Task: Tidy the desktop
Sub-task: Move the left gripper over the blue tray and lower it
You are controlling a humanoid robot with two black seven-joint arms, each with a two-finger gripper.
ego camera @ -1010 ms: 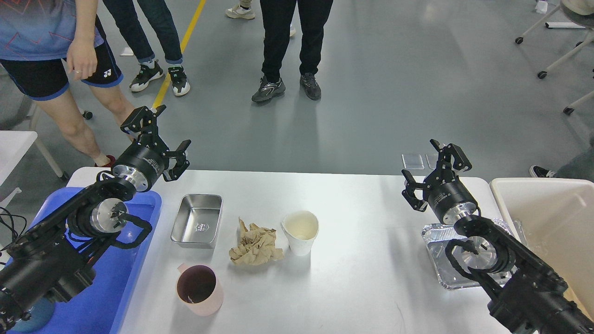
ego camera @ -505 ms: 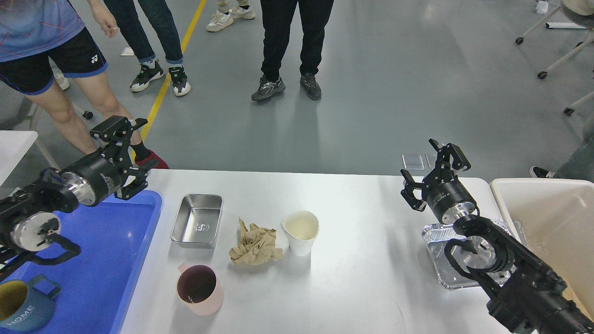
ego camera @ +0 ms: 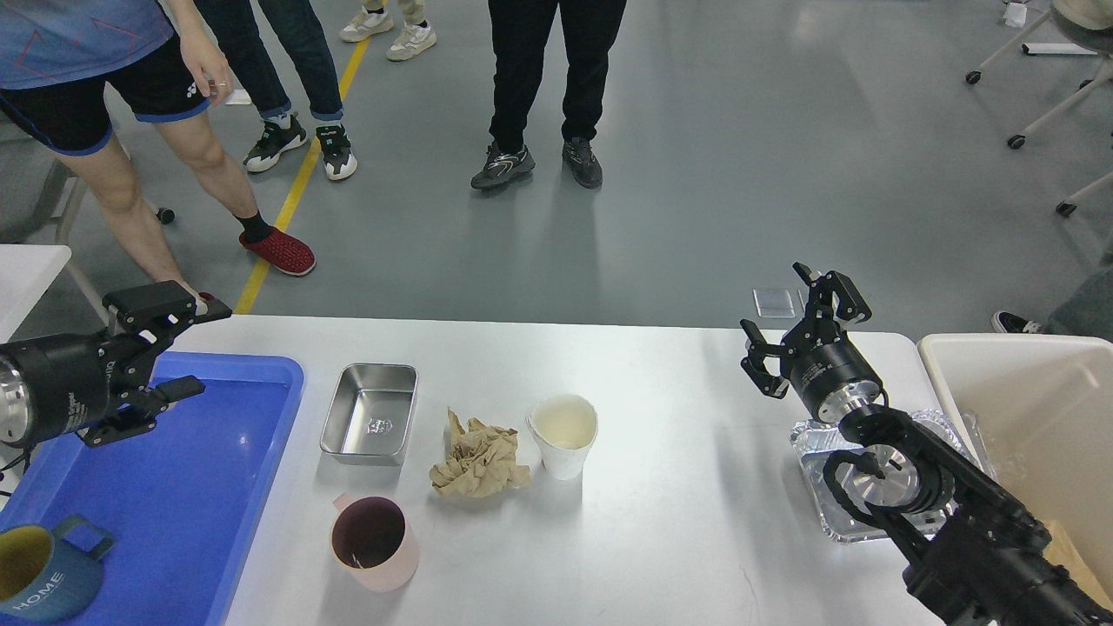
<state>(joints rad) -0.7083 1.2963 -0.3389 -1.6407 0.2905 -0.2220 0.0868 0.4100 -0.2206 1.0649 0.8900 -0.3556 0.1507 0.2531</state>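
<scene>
The white rectangular glossy surface (ego camera: 661,522) with rounded corners fills the near half of the view, far edge running left to right across the middle. Left end: a blue plastic tray (ego camera: 217,487) holding a dark blue mug (ego camera: 39,584) lettered "HOME" at its near left corner. Right of the tray, far to near: a rectangular stainless steel pan (ego camera: 369,413), then a pink cup with dark inside (ego camera: 374,543). Centre: a crumpled brown paper wad (ego camera: 478,461), just beside it on the right a white paper cup (ego camera: 563,435), upright. Right end: a crinkled foil tray (ego camera: 822,487), partly hidden by the right arm; right of it a beige plastic bin (ego camera: 1017,409).

Left claw (ego camera: 169,348) hangs over the far left corner of the tray, fingers spread, holding nothing. Right claw (ego camera: 804,326) stands above the far right of the surface, fingers apart, empty.

Room: grey floor (ego camera: 739,156), a yellow floor line (ego camera: 296,183), several standing people's legs on the far side, chair castors at far right.
</scene>
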